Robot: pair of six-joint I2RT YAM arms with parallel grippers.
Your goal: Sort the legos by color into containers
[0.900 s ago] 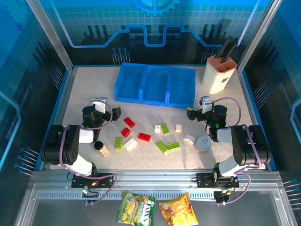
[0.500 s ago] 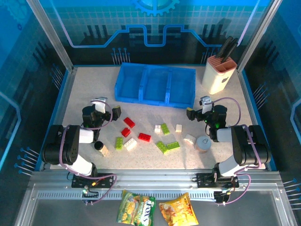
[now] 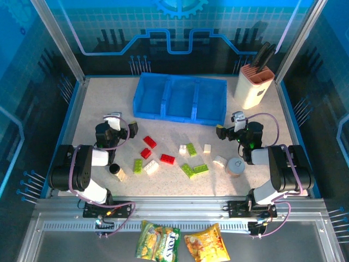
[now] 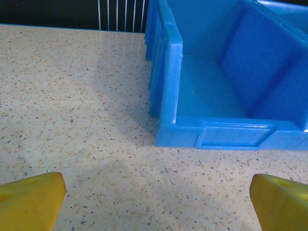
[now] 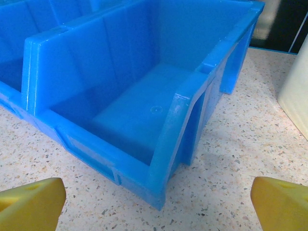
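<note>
Nearby, knife block beside tray, tin can by legos, left pincer and right pincer wide apart, empty

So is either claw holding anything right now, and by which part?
Nothing is held: the left claw and the right claw are both open and empty.

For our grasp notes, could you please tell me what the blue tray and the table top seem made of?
The blue tray looks like moulded plastic, smooth and slightly glossy: soft highlights on its rim and walls. The table top looks like speckled stone or stone-look laminate, faintly polished; I cannot tell which.
</note>
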